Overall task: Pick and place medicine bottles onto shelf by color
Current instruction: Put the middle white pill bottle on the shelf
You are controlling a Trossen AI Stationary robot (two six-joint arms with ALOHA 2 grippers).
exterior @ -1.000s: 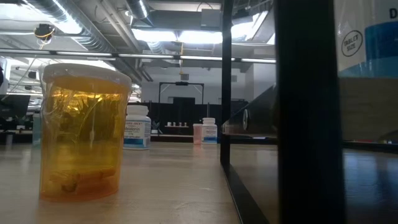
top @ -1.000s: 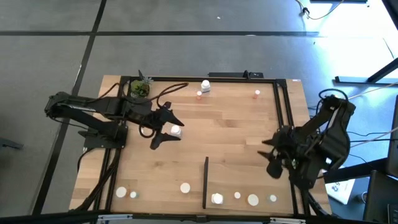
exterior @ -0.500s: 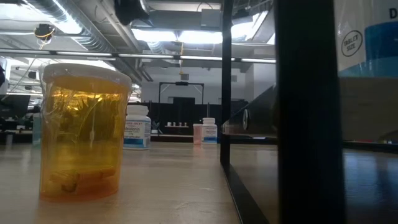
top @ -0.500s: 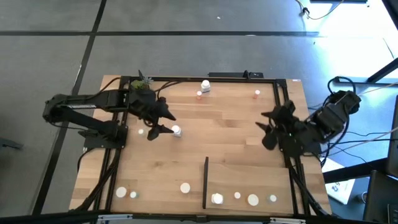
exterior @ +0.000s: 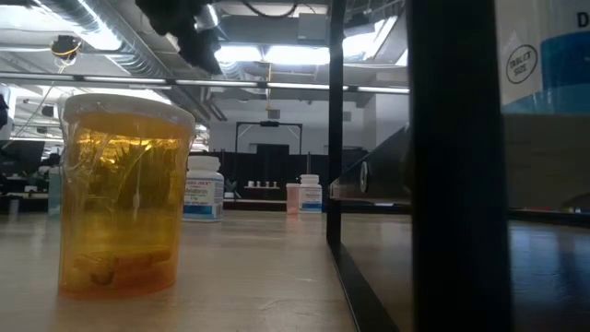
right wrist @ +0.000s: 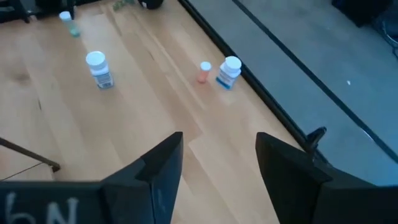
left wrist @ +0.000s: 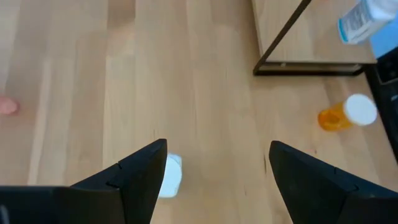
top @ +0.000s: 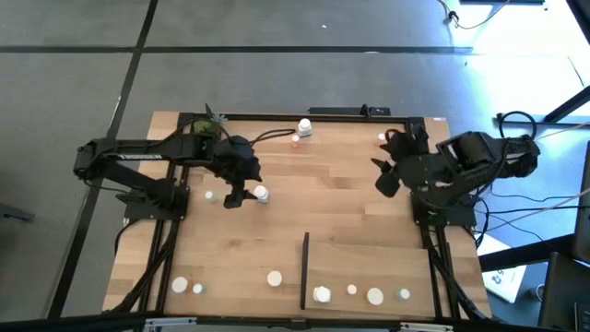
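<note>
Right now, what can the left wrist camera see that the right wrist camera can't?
Only the left wrist view shows an orange bottle with a white cap. Only the right wrist view shows a small pink bottle beside a blue-labelled white bottle. Both show the wooden tabletop and an open, empty gripper: the left gripper and the right gripper.

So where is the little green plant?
In the high view the small green potted plant sits at the table's far left corner, just inside the black frame rail, right behind the left arm.
</note>
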